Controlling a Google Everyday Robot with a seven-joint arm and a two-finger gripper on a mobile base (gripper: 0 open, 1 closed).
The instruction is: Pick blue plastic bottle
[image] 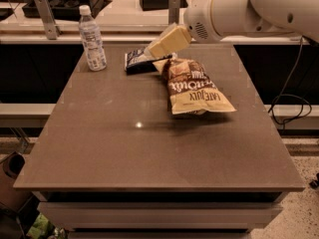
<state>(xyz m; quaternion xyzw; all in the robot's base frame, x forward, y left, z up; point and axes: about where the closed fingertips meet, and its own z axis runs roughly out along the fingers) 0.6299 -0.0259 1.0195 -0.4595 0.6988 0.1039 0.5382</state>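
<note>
The blue plastic bottle is a small clear bottle with a white cap and a pale label. It stands upright at the table's far left corner. My gripper hangs above the far middle of the table, over the blue-white snack packet. It is well to the right of the bottle and apart from it. It holds nothing that I can see. The white arm reaches in from the upper right.
A brown chip bag lies right of centre on the brown table. Two metal posts and a counter with black trays stand behind the table. A cable hangs at the right.
</note>
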